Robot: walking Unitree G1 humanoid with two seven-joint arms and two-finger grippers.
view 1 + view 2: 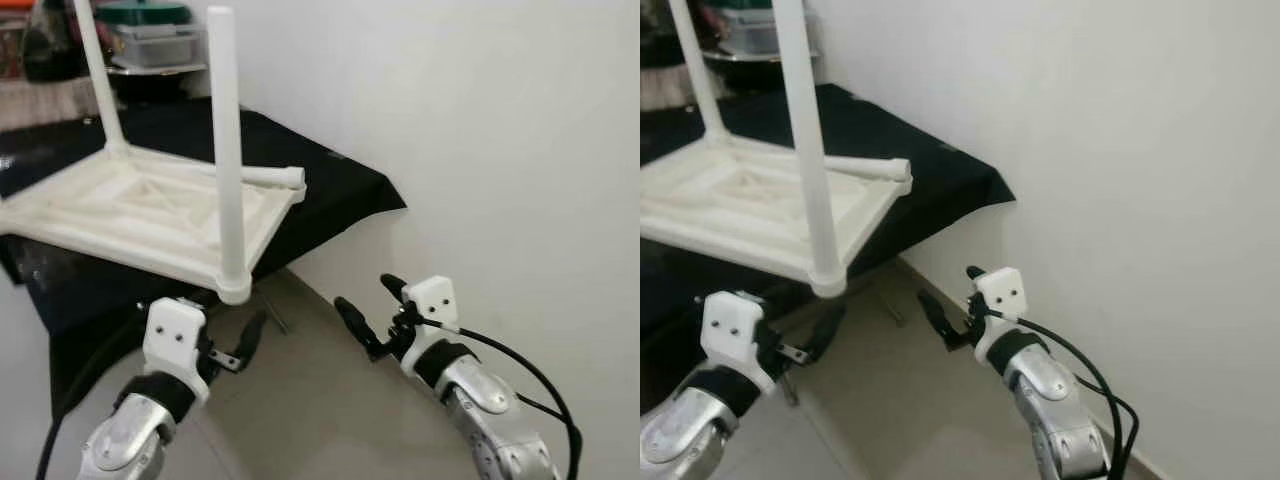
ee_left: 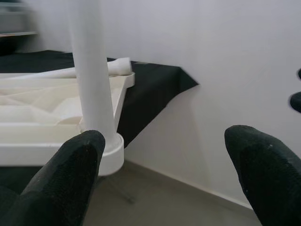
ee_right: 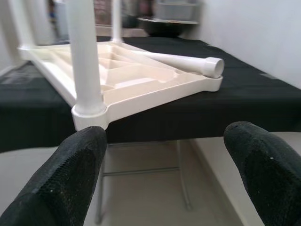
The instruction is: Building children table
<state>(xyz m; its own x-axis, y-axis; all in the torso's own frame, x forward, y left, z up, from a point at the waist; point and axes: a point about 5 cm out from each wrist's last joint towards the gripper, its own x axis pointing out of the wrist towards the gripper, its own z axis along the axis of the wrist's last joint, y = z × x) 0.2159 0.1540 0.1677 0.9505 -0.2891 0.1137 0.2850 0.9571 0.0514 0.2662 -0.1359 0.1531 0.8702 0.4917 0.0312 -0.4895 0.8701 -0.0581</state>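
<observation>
A white plastic children's table top (image 1: 130,210) lies upside down on a table draped in black cloth (image 1: 330,190). Its near corner juts over the cloth's edge. One white leg (image 1: 226,150) stands upright in that near corner socket, and a second leg (image 1: 98,75) stands at the far corner. A loose white leg (image 1: 268,177) lies across the top's right rim. My left gripper (image 1: 243,342) is open just below the near corner. My right gripper (image 1: 368,298) is open to the right of it, over the floor, facing the table edge. Neither holds anything.
A white wall (image 1: 500,150) runs close along the right. Beige floor (image 1: 320,400) lies under both grippers. Thin metal table legs (image 3: 181,174) show beneath the cloth. Shelves with containers (image 1: 150,40) stand behind the table.
</observation>
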